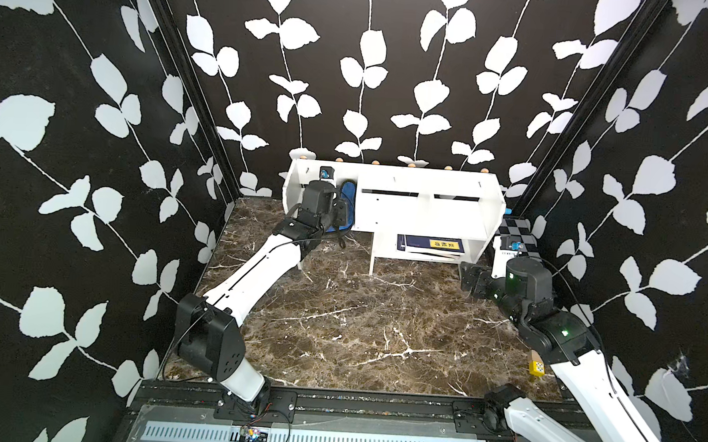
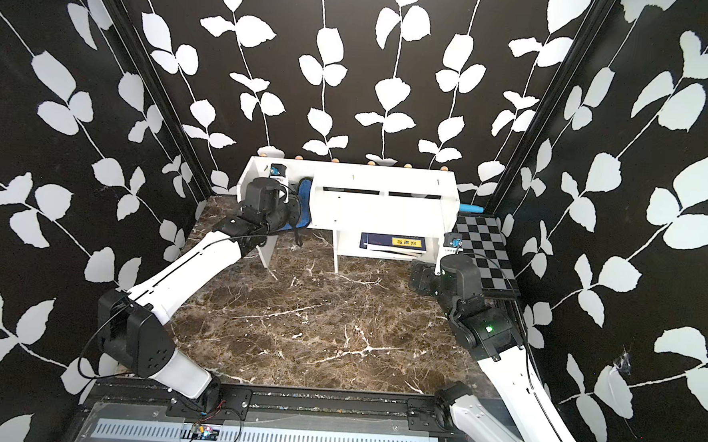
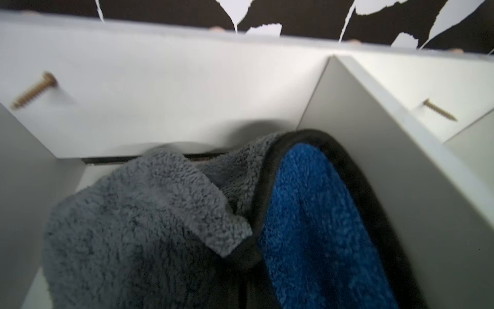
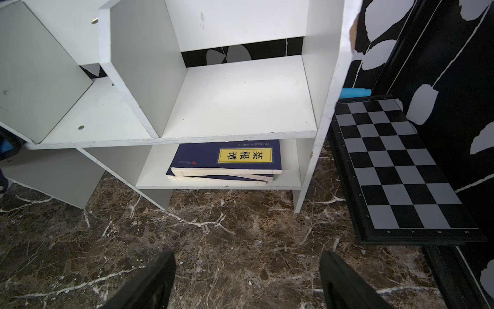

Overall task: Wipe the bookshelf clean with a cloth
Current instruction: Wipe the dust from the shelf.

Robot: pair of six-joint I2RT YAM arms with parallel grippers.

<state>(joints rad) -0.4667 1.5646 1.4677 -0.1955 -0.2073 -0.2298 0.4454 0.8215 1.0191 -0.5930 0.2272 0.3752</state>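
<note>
**1. Bookshelf**: long low white unit at the back of the brown marble table. Small wooden knobs line its rear top edge. 2 brass screws stick out of the back panel in the left wrist view.

**2. Cloth**: fleecy, grey on 1 face, bright blue on the other, dark edging. It sits in the leftmost upper compartment of the bookshelf. The blue face lies against the divider panel and the grey face is bunched beside it. No tag or writing is legible.

**3. Left gripper**: reaches into that same compartment, clenched, apparently grasping the cloth. The fabric hides its fingers.

**4. Right gripper**: jaws spread wide and holding nothing, above bare marble in front of the lower cubby.

**5. Books**: a flat stack in the lower cubby. The top cover is dark blue with a yellow label reading 菜根谭. The smaller print is unreadable.

**6. Checkered board**: black and grey, just beside the bookshelf's right end. The numerals 8, 7, 6, 5 are printed along 1 edge.

**7. Blue tube**: lies behind the board.
</note>
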